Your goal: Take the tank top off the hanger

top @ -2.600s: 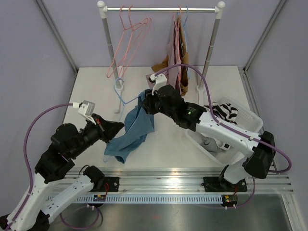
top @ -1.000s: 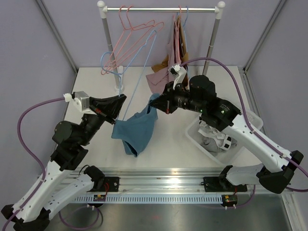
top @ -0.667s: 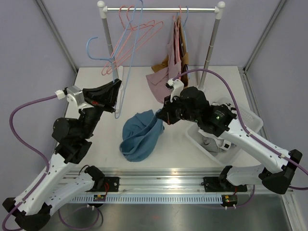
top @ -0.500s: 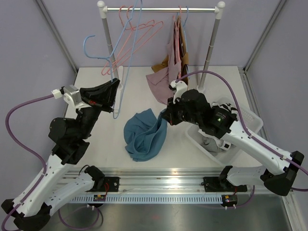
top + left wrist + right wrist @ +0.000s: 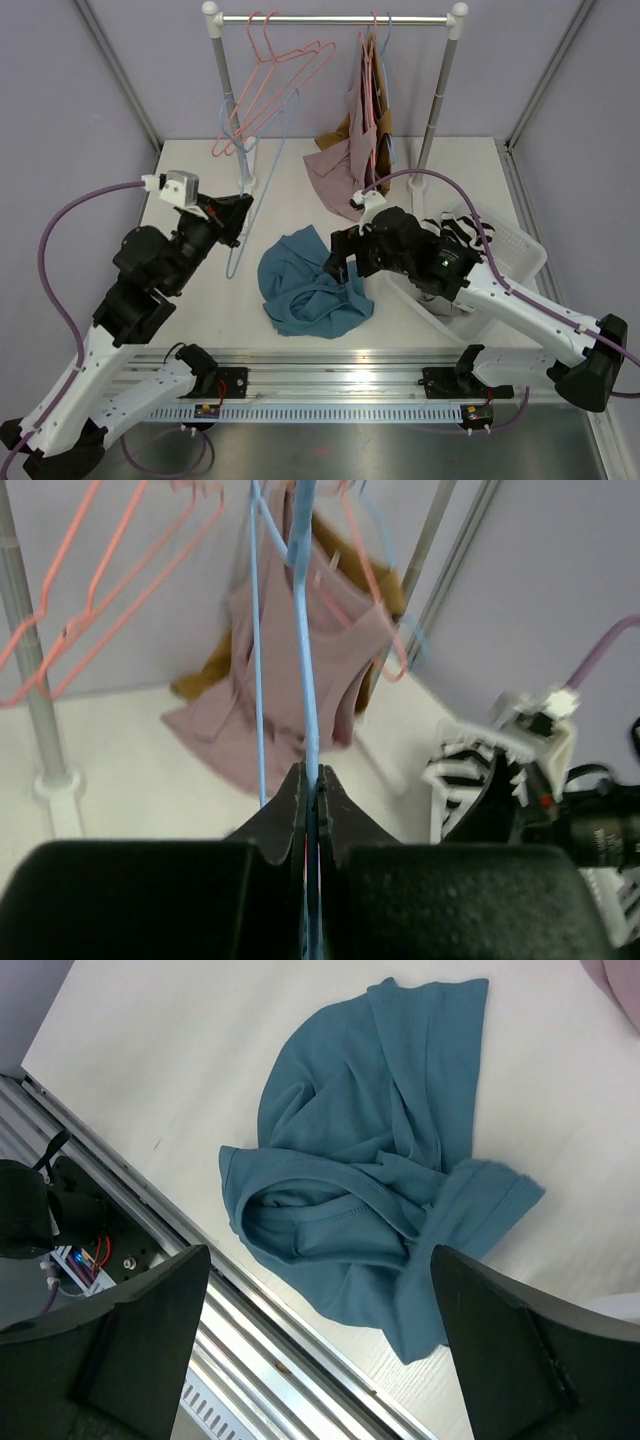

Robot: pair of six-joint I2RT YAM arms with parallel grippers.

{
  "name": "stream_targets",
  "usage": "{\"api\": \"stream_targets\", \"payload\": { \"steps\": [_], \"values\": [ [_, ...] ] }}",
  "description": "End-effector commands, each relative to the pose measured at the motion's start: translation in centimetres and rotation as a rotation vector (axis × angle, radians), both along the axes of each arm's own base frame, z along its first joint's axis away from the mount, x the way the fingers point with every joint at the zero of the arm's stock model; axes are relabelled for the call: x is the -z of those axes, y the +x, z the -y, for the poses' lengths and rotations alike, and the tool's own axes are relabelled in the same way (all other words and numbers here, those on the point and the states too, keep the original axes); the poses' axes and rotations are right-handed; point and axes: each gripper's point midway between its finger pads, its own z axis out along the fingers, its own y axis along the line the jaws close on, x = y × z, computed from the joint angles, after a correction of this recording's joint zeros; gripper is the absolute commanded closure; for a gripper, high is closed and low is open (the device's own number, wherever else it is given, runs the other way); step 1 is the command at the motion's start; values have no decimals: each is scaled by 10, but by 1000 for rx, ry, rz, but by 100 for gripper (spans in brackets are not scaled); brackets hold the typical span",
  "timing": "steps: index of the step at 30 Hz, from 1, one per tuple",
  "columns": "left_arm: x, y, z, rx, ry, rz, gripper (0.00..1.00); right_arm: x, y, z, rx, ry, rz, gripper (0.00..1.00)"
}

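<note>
My left gripper [image 5: 311, 780] is pinched tight on the thin wire of the blue hanger [image 5: 305, 660]. In my left wrist view the wire runs straight up toward 12 o'clock and is cut off at the top edge, so I cannot see its hook. The part below my jaws is hidden behind my own black fingers.

My right gripper [image 5: 320, 1250] is spread wide and holds nothing. It hovers over the teal tank top [image 5: 370, 1190], which lies crumpled on the white table [image 5: 480, 165], off the hanger. From above, the tank top sits toward 6 o'clock on the table, close to the front rail. Its upper right part is covered by my open right fingers, which blend into the dark housing, so they are hard to pick out. In the right wrist view one strap or hem loops through the folds, and I cannot tell front from back.

At 3 o'clock of the tank top stands a white basket [image 5: 512, 243], partly hidden by my right arm, with a striped cloth [image 5: 466, 232] in it. At 12 o'clock is the clothes rack [image 5: 335, 19] with pink hangers [image 5: 272, 85] and a mauve garment [image 5: 355, 130]. A brown piece behind that garment is mostly covered.
</note>
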Motion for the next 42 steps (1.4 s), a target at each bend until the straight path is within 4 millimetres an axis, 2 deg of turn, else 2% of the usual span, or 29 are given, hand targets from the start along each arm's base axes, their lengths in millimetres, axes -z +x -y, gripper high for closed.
{"api": "stream_targets", "payload": {
  "steps": [1, 3, 4, 5, 6, 7, 8, 10, 12, 14, 15, 16, 17, 18, 20, 21, 23, 24, 25, 30, 31, 32, 37, 42],
  "values": [
    [5, 17, 4, -47, 57, -99, 100, -39, -2, -8, -12, 127, 68, 1],
    [11, 28, 5, -77, 97, -145, 100, -46, -7, -7, -24, 148, 71, 1],
    [1, 36, 9, -89, 102, -153, 100, -46, -8, -5, -23, 151, 70, 1],
    [6, 42, 10, -99, 135, -183, 100, -52, -14, -3, -37, 172, 74, 0],
    [2, 47, 11, -109, 145, -187, 100, -55, -19, -3, -62, 188, 70, 1],
    [9, 59, 19, -111, 184, -213, 100, -51, -23, -2, -68, 189, 61, 1],
    [-6, 60, 18, -115, 184, -204, 100, -57, -27, 1, -76, 215, 72, 0],
    [-10, 74, 20, -124, 207, -216, 100, -53, -34, 4, -92, 231, 63, 0],
    [-17, 88, 35, -68, 214, -222, 100, -56, -39, 8, -96, 250, 68, 1],
    [-26, 104, 30, -74, 183, -226, 100, -54, -43, 12, -101, 255, 67, 1],
    [-34, 115, 39, -45, 174, -220, 100, -54, -45, 12, -107, 257, 67, 1],
    [-39, 124, 35, -57, 171, -217, 100, -52, -46, 13, -112, 254, 66, 0],
    [-27, 141, 40, -59, 189, -252, 100, -51, -48, 15, -119, 248, 65, 0],
    [-49, 142, 44, -31, 169, -214, 100, -50, -49, 15, -122, 242, 65, 0],
    [-50, 158, 43, -27, 168, -230, 100, -48, -49, 17, -123, 231, 68, 1],
    [-49, 169, 53, 17, 167, -234, 100, -47, -48, 17, -121, 227, 68, 1],
    [-55, 179, 58, 51, 147, -208, 100, -45, -48, 15, -124, 225, 63, 0],
    [-47, 189, 65, 72, 141, -221, 100, -44, -48, 15, -122, 226, 59, 1],
    [-54, 195, 65, 65, 129, -203, 100, -44, -48, 14, -124, 226, 54, 1],
    [-61, 225, 67, 24, 135, -182, 100, -38, -49, 12, -126, 228, 36, 1],
    [-54, 234, 69, 17, 141, -196, 100, -38, -49, 11, -126, 229, 35, 0],
    [-63, 236, 66, 7, 132, -177, 100, -37, -49, 11, -123, 228, 32, 1],
    [-52, 256, 56, -46, 102, -213, 100, -27, -49, 6, -136, 209, 3, 0],
    [-20, 259, 51, -73, 122, -302, 100, -23, -48, -1, -152, 201, -18, 0]
  ]
}}
